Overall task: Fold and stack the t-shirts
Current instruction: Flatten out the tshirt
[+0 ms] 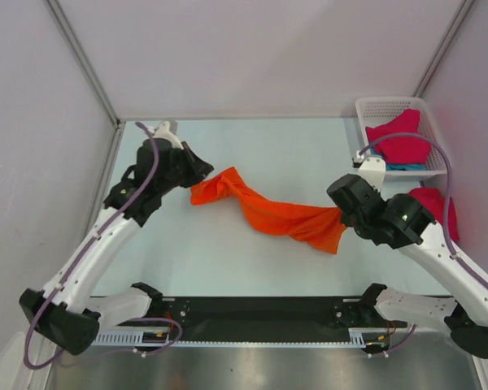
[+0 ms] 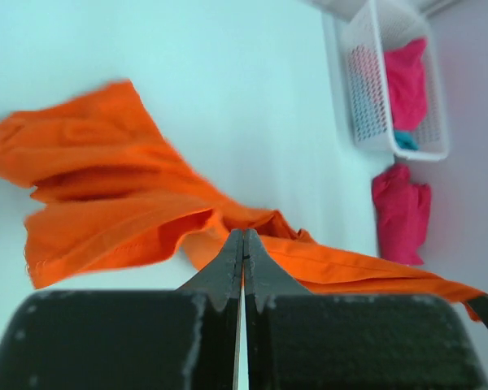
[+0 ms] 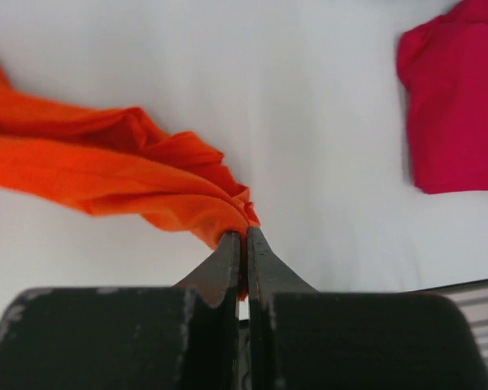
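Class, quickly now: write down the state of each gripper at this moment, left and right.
Left gripper: closed, holding nothing.
Right gripper: closed, pinching the orange t-shirt at one end.

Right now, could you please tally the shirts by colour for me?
1 orange shirt
2 magenta shirts
1 teal shirt
Total: 4 shirts
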`<action>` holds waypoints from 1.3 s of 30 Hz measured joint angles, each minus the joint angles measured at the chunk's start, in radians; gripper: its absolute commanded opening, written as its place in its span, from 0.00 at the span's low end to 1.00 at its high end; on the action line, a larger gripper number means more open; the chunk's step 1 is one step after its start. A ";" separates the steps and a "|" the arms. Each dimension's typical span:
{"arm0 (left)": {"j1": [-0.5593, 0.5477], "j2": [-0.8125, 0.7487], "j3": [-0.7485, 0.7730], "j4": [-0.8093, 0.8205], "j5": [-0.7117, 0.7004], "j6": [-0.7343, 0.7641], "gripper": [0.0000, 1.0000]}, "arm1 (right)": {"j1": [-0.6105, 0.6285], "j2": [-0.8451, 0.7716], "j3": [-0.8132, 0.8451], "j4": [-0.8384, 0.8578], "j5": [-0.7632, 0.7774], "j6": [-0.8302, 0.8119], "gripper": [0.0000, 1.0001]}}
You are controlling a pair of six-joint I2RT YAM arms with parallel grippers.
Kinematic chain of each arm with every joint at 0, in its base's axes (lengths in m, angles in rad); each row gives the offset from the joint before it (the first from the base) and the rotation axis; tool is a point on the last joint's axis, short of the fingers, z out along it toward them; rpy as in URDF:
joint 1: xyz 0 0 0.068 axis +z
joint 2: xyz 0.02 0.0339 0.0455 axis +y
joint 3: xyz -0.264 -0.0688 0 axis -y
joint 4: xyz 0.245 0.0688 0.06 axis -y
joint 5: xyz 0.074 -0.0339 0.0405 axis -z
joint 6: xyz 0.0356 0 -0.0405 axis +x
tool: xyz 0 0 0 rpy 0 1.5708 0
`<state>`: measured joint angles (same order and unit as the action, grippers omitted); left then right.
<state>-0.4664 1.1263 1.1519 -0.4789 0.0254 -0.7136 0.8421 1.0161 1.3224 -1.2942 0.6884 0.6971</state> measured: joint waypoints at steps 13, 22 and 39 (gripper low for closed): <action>0.199 -0.251 0.198 -0.290 0.004 0.089 0.00 | -0.235 0.040 0.098 0.084 -0.019 -0.100 0.00; 0.182 -0.222 -0.372 0.029 0.193 0.077 0.66 | -0.211 0.027 0.085 0.081 -0.048 -0.089 0.00; -0.053 0.171 -0.485 0.297 0.065 0.077 0.77 | -0.142 0.039 -0.028 0.095 -0.067 -0.050 0.00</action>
<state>-0.5198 1.2972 0.6670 -0.1818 0.0906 -0.6369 0.7002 1.0554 1.2942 -1.1992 0.6212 0.6468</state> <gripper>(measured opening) 0.756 0.022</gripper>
